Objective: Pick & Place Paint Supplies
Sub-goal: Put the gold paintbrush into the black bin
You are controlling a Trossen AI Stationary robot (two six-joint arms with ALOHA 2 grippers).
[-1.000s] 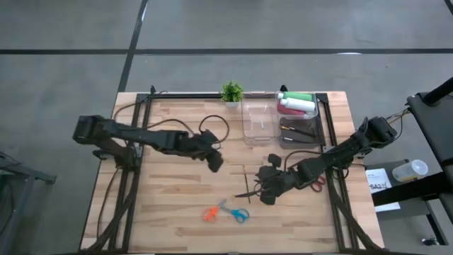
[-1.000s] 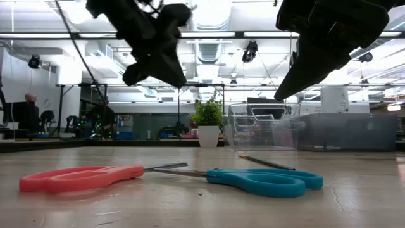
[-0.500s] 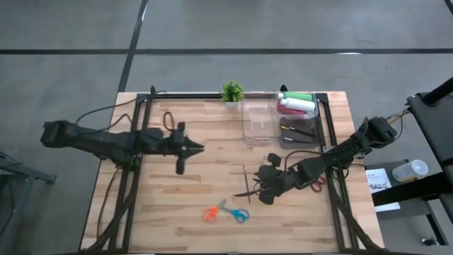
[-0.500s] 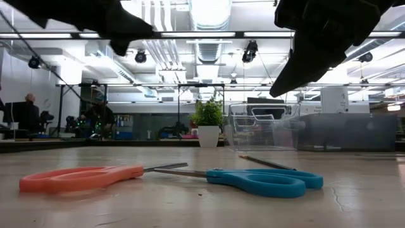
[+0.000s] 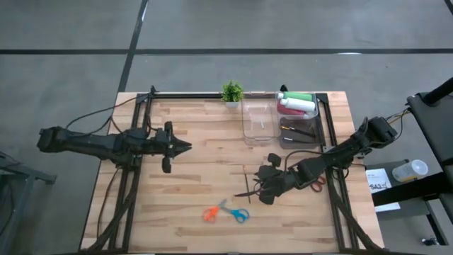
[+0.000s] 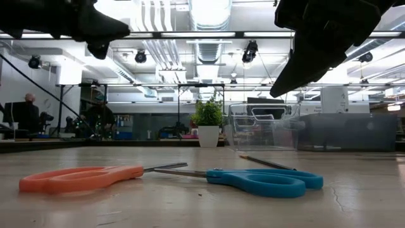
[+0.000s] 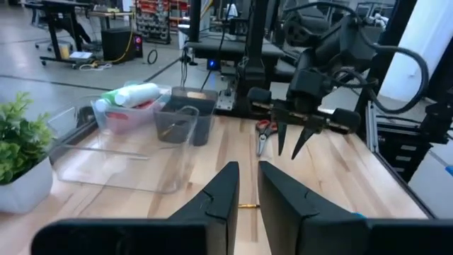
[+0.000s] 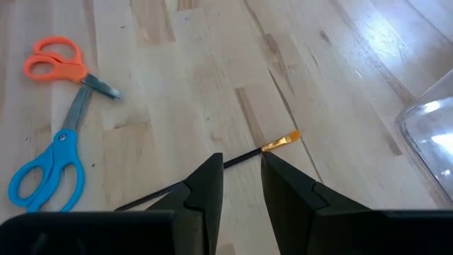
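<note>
Orange-tipped thin dark brush (image 8: 233, 159) is lying flat on the pale wooden table (image 5: 191, 184), directly below the right gripper (image 8: 237, 185), whose fingers are standing narrowly parted above it, holding nothing. Squeeze bottles (image 5: 296, 103) are sitting in the clear bin (image 5: 320, 113) at the table's far right. Left gripper (image 5: 180, 146) is waiting over the table's left, fingers nearly together, empty. Step seems to be reaching for the brush; next calls for lowering astride it and closing.
</note>
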